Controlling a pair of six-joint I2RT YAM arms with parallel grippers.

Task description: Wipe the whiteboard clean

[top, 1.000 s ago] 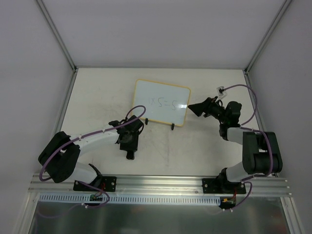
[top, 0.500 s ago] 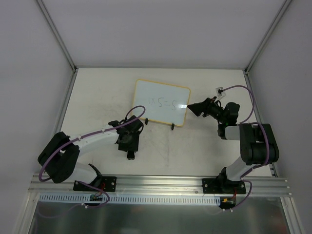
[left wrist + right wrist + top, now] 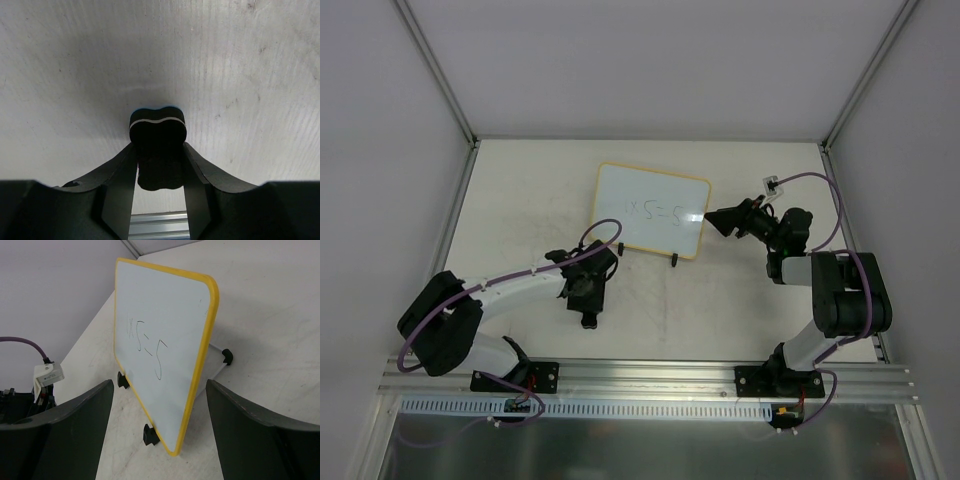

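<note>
The left gripper (image 3: 160, 152) was around the small eraser (image 3: 158, 125) (dark, with a blue edge), low at the table (image 3: 240, 75), not yet closed on it. It had shifted only slightly in the last second, so the grasp looked just about to close. The whiteboard (image 3: 650, 208) stood propped beyond it and off to its right, the handwriting (image 3: 656, 211) unwiped. The right gripper (image 3: 715, 219) had eased closer, fingers spread wide and holding nothing. The board's yellow-framed edge lay directly ahead between them, probably to be steadied before wiping.
</note>
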